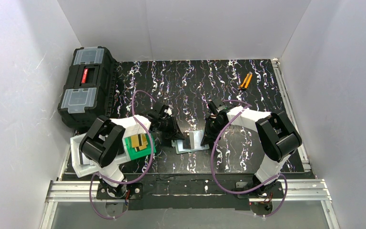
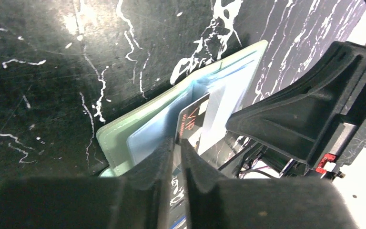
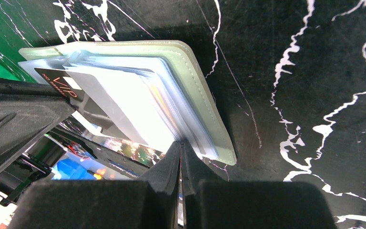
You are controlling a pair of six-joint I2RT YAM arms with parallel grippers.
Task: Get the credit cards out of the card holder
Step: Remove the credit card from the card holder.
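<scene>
1. We see both arms folded inward, wrists low over the open card holder [image 3: 196, 71] between them.
2. Our left gripper [image 2: 177, 143] is slightly open at a protruding credit card's corner.
3. Our right gripper [image 3: 181, 145] clamps the holder's edge.

"VIP" is printed in orange-red caps on the dark corner of a credit card [image 2: 193, 120] sticking out of the card holder [image 2: 116, 130], and is read in both wrist views. A smaller line alongside it is too tiny to be read. The red label [image 1: 90, 74] on the black toolbox [image 1: 71, 102] is too blurred to be made out.
</scene>
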